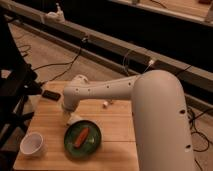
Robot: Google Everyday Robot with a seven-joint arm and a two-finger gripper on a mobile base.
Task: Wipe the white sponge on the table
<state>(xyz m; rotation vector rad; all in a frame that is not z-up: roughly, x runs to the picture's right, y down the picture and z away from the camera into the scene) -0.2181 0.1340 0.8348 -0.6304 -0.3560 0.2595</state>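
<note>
**Wiping the Surface: Status at the Sponge**

1. Far left: a white cup [32, 144] stands near the front-left corner of the surface [117, 127], a square top of light-brown wooden planks. It is well apart from the work zone.
2. Left rear: a small flat black object [51, 94] lies near the back-left edge.
3. Left of centre: the pincer [71, 113] points down at the end of the white arm [150, 100], close over the planks. A pale pad directly below it is judged to be the white sponge [75, 120], at or on the surface and just beside the upper-left rim of the green plate [95, 146]. Whether the pincer is spread or pinching the pad cannot be told.
4. Centre: the plate carries an orange, carrot-like piece [81, 136].
5. Right of centre: a tiny pale item [105, 104] lies beside the forearm; its identity is unclear.

Progress, as a judgement: the pincer is above the sponge, but whether the approach is done cannot be told. The planks show no visible wiped track, so how much of the stroke is done, if any, cannot be told. Wiping near the plate rim risks nudging the plate.
</note>
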